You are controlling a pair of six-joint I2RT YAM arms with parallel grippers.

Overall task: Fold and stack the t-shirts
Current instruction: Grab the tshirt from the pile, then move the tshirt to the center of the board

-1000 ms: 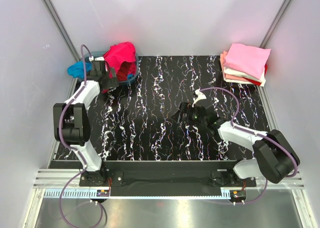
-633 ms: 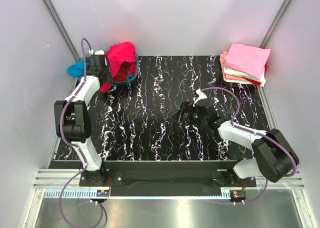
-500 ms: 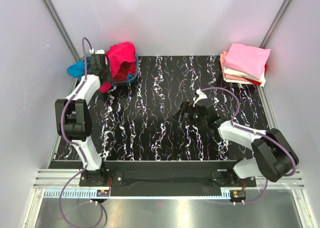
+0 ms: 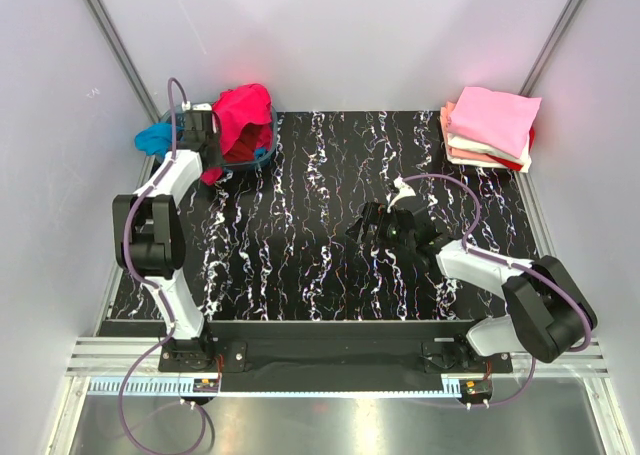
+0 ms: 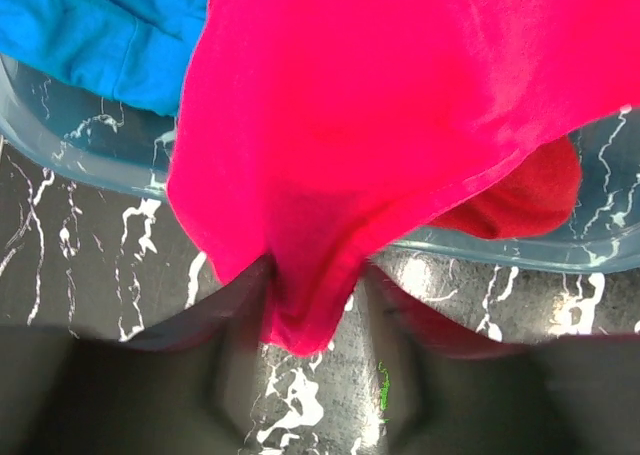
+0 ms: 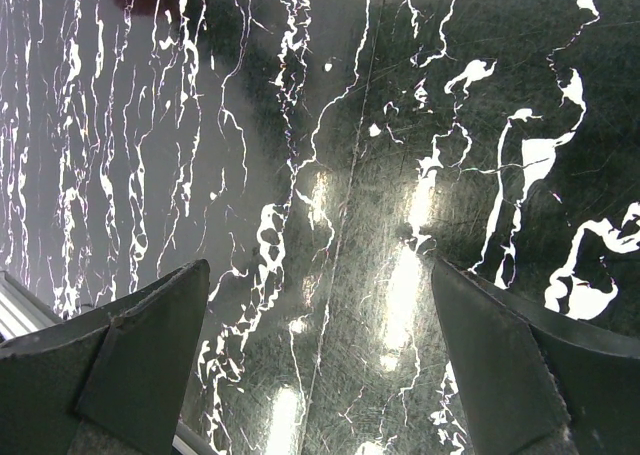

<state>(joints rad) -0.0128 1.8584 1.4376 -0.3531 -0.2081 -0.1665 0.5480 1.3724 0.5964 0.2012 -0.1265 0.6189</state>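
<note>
Over the last second the left arm has swung back toward the tub [image 4: 263, 156]. The left pincer [image 5: 315, 310] has narrowed from wide onto a hanging fold of the pinkish-red t-shirt [image 5: 380, 105] and pinches it just outside the tub's front wall. The rest of that shirt is heaped in the tub, with a turquoise t-shirt [image 4: 155, 137] spilling over its left side. The right pincer [image 6: 318, 275] has barely shifted; it is spread wide with nothing between the jaws, above the tabletop [image 4: 290, 245]. The folded stack [image 4: 490, 125] lies unchanged at the far right corner.
</note>
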